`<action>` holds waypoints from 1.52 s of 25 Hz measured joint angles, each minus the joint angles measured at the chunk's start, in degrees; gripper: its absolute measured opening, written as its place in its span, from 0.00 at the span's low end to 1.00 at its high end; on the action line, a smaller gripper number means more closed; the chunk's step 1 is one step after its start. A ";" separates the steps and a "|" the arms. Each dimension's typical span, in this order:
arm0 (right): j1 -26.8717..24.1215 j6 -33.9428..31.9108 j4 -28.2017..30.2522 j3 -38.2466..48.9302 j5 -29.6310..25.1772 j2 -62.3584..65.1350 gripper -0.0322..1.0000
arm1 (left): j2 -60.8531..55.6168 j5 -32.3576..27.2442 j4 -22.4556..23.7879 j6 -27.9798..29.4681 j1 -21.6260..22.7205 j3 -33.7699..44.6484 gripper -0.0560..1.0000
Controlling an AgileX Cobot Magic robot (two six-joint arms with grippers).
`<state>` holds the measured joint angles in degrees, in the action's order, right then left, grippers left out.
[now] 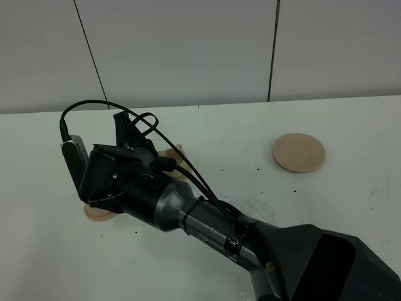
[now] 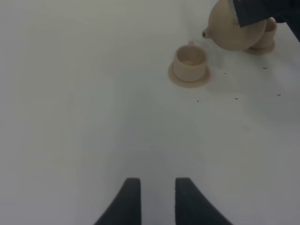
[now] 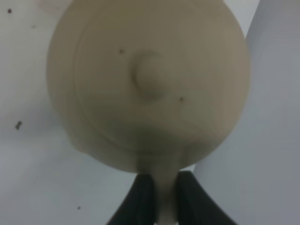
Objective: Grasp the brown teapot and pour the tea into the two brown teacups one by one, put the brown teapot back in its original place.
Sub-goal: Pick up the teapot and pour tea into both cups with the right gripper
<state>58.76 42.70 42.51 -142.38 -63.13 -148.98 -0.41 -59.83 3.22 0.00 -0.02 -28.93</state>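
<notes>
The brown teapot (image 2: 229, 33) hangs in the right gripper (image 3: 165, 187), whose two dark fingers are clamped on its loop handle; the right wrist view looks straight at the knobbed lid, which is in place. Seen from the left wrist, its short spout points toward the nearer teacup (image 2: 190, 58), which stands upright on its small saucer (image 2: 176, 77) just beside the pot. The second teacup (image 2: 271, 29) is half hidden behind the teapot's body, also on a saucer. From the high camera this group lies in the left half of the table (image 1: 351, 125), about midway between far and near edges, and the right arm reaching across covers nearly all of it. The large saucer (image 1: 299, 152) lies bare in the right half, nearer the far edge, well apart from the cups. A few dark specks (image 2: 234, 98) dot the table beside the cups. The left gripper (image 2: 158, 185) hovers over bare table with its jaws parted and nothing between them
</notes>
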 joint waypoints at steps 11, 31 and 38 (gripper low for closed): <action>0.67 3.93 0.85 0.00 2.38 -0.22 0.13 | 0.00 0.00 0.00 0.00 0.00 0.00 0.29; 0.67 6.82 2.37 0.00 5.19 -0.22 0.13 | 0.00 0.00 0.00 0.00 0.00 0.00 0.29; 0.67 7.37 2.80 0.00 6.04 -0.22 0.13 | 0.00 0.00 0.00 0.00 0.00 0.00 0.29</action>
<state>59.43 50.07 45.31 -142.38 -57.09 -149.20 -0.41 -59.83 3.22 0.00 -0.02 -28.93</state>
